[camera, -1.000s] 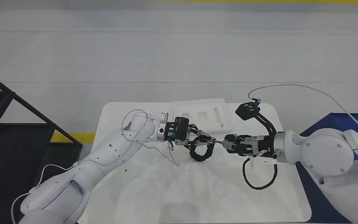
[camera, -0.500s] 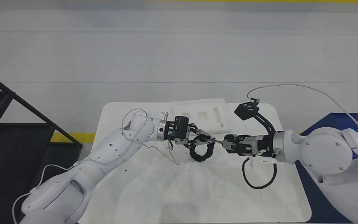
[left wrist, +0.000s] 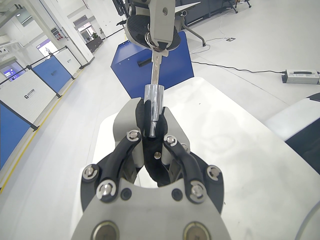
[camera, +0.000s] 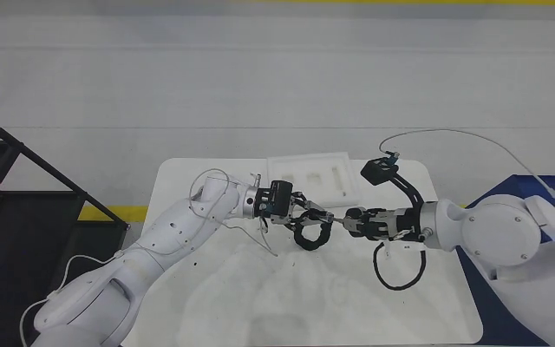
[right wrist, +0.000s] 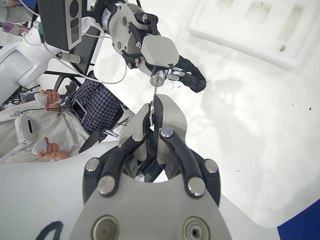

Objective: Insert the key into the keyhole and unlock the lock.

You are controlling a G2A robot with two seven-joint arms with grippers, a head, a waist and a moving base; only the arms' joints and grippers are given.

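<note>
Key (left wrist: 156, 69) pinched in right gripper (right wrist: 153, 104), blade partly in keyhole (right wrist: 157, 80); left gripper (left wrist: 153, 112) clamps lock cylinder (left wrist: 154, 93), bracing it coaxially.

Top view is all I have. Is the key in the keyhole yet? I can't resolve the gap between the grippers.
Observer: In the left wrist view the key blade's tip appears just entered in the end of the chrome lock cylinder. Most of the blade is exposed.
Operator: Aligned?
Observer: Yes, in that view the blade runs roughly in line with the cylinder's axis.
Operator: Grips solid?
Observer: In the right wrist view the right gripper is shut on the key's head, with the key ring beside it. The left gripper is shut on the cylinder.
</note>
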